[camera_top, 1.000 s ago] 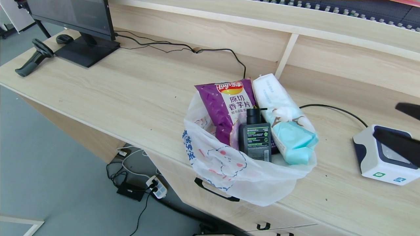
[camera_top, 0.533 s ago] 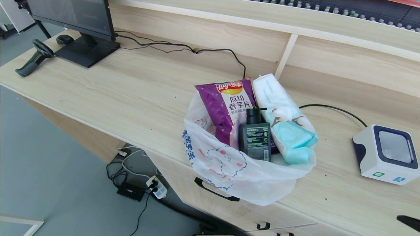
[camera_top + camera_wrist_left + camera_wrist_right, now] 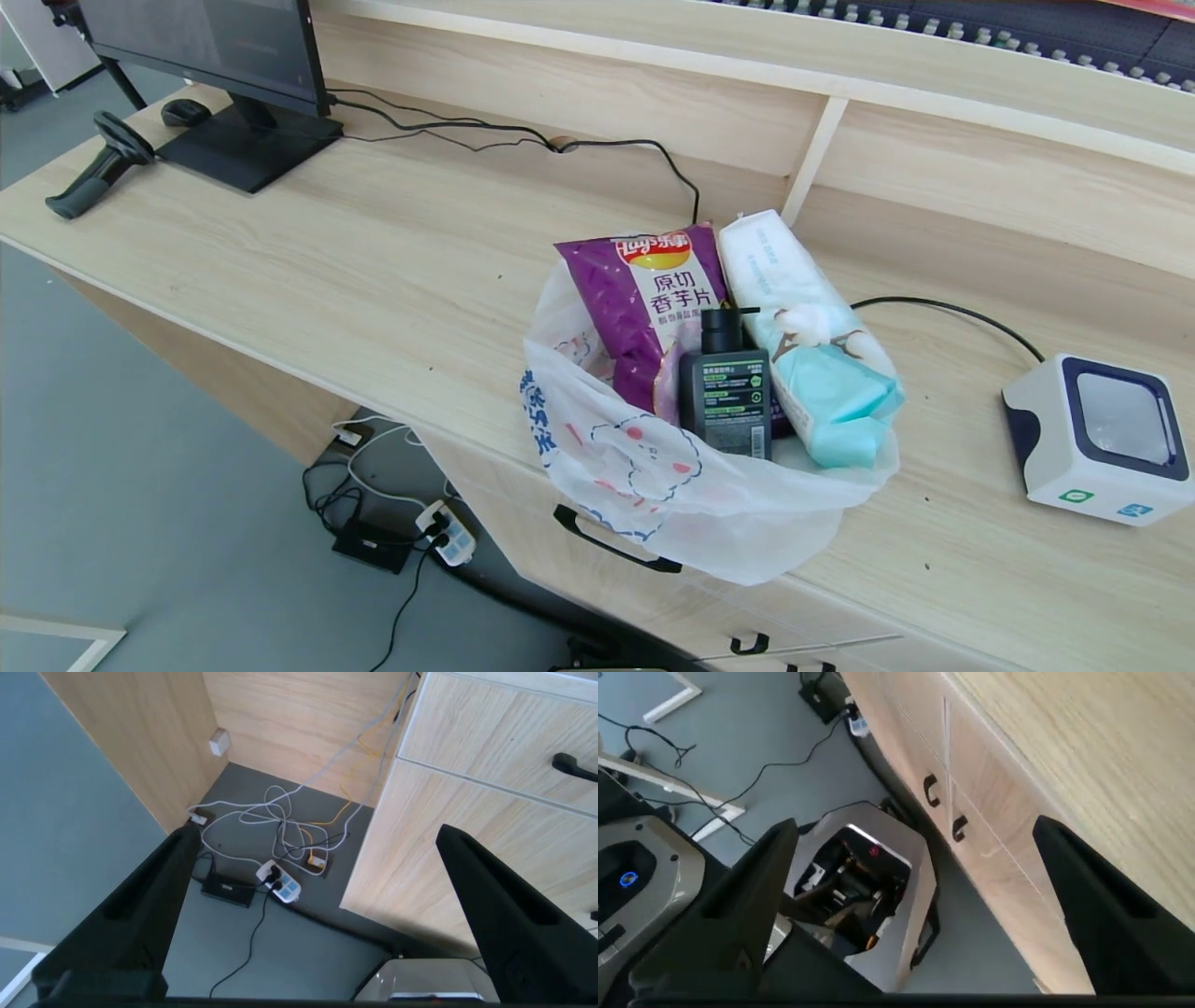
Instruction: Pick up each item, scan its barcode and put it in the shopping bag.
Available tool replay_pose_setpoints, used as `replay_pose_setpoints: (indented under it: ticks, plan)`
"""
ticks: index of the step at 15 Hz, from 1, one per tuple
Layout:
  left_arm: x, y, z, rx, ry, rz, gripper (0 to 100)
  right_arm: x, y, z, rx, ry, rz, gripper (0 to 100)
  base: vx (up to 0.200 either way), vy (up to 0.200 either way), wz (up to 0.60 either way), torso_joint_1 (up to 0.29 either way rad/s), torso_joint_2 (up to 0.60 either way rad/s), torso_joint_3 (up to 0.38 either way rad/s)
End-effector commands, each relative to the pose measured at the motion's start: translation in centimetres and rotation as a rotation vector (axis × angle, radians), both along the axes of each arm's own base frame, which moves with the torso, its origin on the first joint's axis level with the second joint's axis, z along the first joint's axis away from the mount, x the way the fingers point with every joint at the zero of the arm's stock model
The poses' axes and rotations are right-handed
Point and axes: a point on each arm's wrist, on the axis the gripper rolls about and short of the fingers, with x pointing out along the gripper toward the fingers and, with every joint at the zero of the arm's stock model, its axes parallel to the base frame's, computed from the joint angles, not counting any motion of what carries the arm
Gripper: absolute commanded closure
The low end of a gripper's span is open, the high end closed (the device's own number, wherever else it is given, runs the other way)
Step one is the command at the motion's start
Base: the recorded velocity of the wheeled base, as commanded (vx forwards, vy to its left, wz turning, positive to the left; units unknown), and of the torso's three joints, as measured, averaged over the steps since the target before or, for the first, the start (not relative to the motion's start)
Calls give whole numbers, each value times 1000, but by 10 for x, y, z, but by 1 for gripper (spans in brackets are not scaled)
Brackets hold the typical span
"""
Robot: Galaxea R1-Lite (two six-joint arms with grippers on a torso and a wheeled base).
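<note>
A white shopping bag (image 3: 653, 467) stands open on the wooden counter (image 3: 373, 271) near its front edge. Inside it are a purple chips bag (image 3: 644, 299), a black pump bottle (image 3: 726, 392) and a white and teal tissue pack (image 3: 803, 336). A white barcode scanner (image 3: 1092, 439) sits on the counter to the bag's right. My left gripper (image 3: 308, 915) hangs open below the counter, over the floor and cables. My right gripper (image 3: 915, 905) is open too, low beside the counter's drawer front (image 3: 971, 793), with nothing between its fingers.
A monitor (image 3: 215, 65), a mouse (image 3: 184, 112) and a black handheld scanner (image 3: 98, 163) are at the counter's far left. A black cable (image 3: 597, 149) runs along the back. A raised shelf wall (image 3: 840, 112) bounds the counter behind. A power strip (image 3: 280, 882) lies on the floor.
My right gripper dropped from in front of the barcode scanner down past the counter's front edge and out of the head view. The bag and its items have not moved.
</note>
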Motion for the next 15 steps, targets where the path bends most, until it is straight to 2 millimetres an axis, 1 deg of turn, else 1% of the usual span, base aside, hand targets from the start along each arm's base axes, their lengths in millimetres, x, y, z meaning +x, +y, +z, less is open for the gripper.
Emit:
replay_pose_setpoints:
  ticks: [1,2,3,5,7,8,9,12,13,15]
  plan:
    - [0,0,0,0,0,0,0,6,5,-1,-60,76,32,0,0,0,0,0,0,0]
    - [0,0,0,0,-1,0,0,8,5,-2,-73,91,-6,0,0,0,0,0,0,0]
    - [0,0,0,0,-1,0,0,7,2,-5,-80,94,-106,0,0,0,0,0,0,0]
    - [0,0,0,-2,-3,1,0,3,-2,-5,-16,68,-297,0,0,0,0,0,0,0]
    - [0,0,0,-2,-3,0,0,0,-5,-4,9,29,-482,0,0,0,0,0,0,0]
    - [0,0,0,-2,-1,0,0,-2,-6,-4,17,7,-608,0,0,0,0,0,0,0]
    - [0,0,0,-2,-1,0,0,-5,-6,-4,25,-23,-664,0,0,0,0,0,0,0]
    - [0,0,0,-2,-1,0,0,-23,-5,-5,93,-246,-674,0,0,0,0,0,0,0]
    - [0,0,0,-2,-1,0,0,-25,-5,-6,110,-274,-675,0,0,0,0,0,0,0]
    - [0,0,0,-2,-1,0,0,-25,-5,-6,136,-264,-676,0,0,0,0,0,0,0]
